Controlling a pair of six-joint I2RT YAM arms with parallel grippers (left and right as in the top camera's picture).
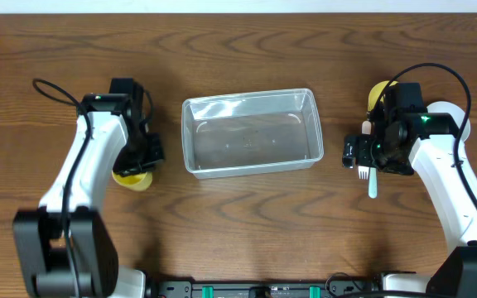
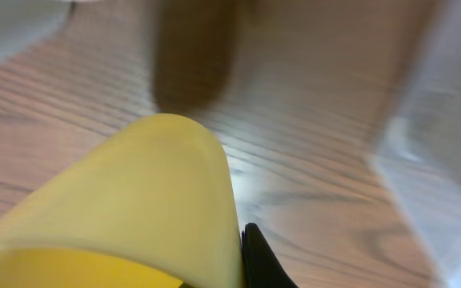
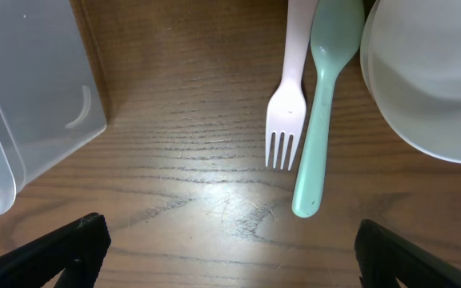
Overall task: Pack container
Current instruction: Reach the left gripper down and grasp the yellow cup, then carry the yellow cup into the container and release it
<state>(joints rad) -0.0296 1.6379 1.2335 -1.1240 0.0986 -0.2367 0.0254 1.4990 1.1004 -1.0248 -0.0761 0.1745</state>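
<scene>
surface: wooden table (image 1: 247, 223) | on it: clear container (image 1: 251, 136), yellow cup (image 1: 131, 177), white fork (image 3: 288, 104), green spoon (image 3: 320, 120), white bowl (image 3: 430, 72)

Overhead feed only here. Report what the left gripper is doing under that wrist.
Observer: The left gripper is shut on the yellow cup, with one black finger against its wall.
Operator: Now the right side. Give me the jaws.
Observer: The right gripper is open, jaws wide apart with nothing between them.
Operator: Describe how the cutlery lies.
Observer: The white fork and the mint spoon lie side by side just ahead of that gripper. The fork's tines and the spoon's handle end point the same way, and the white bowl sits beside them.
</scene>
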